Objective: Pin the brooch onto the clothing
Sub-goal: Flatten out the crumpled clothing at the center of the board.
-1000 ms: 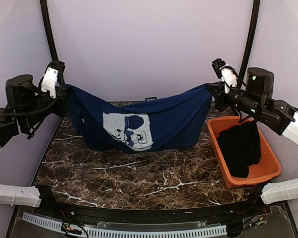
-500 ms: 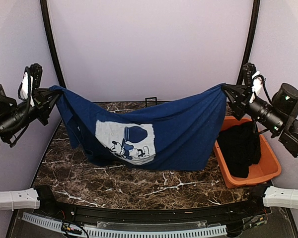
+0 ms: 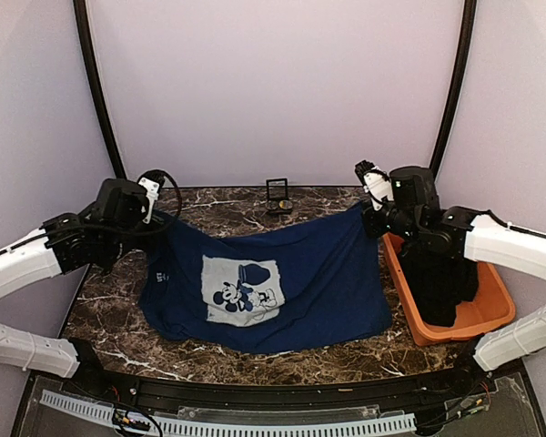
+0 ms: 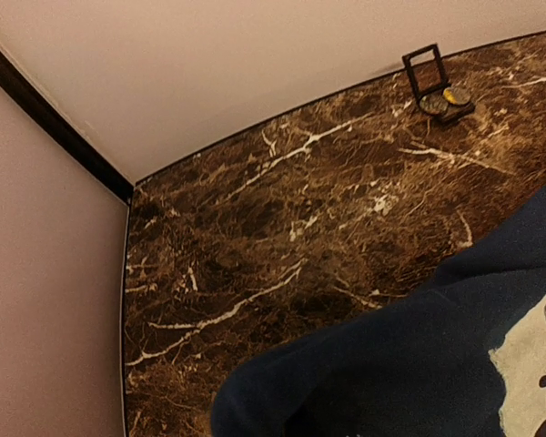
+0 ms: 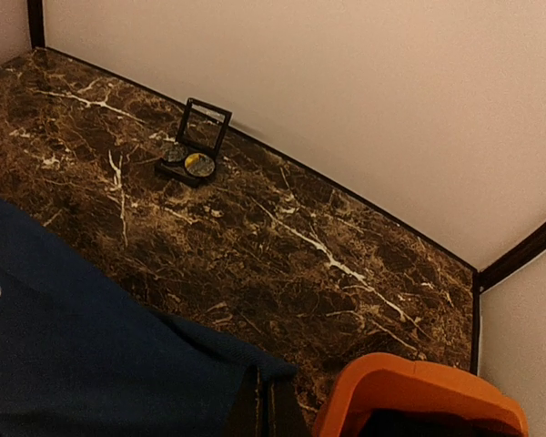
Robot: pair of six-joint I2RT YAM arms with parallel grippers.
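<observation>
Your left tool [image 3: 159, 218] is clamped on the upper left corner of the navy T-shirt [image 3: 309, 273]. The cloth is drawn up into it, though in the left wrist view the fingers themselves are hidden under a bunched fold. Your right tool [image 3: 368, 211] is pinched shut on the opposite upper corner, and in the right wrist view its dark fingers [image 5: 275, 408] meet on the hem. Between your two tools the shirt's top edge runs in a shallow sag. Below that edge the shirt hangs spread over the marble surface [image 3: 109, 300], print side up, with the pale cartoon graphic sitting closer to your left tool than to your right.

The brooch [image 5: 198, 165] is not on the shirt. It lies in a small black case [image 3: 277, 194] with its lid standing open. The case is beyond both tools at the far edge of the surface, somewhat nearer your right tool, and apart from the shirt's top edge.

Just outside and below your right tool stands an orange bin [image 3: 505, 309] with a black garment [image 3: 441, 273] draped in it.
</observation>
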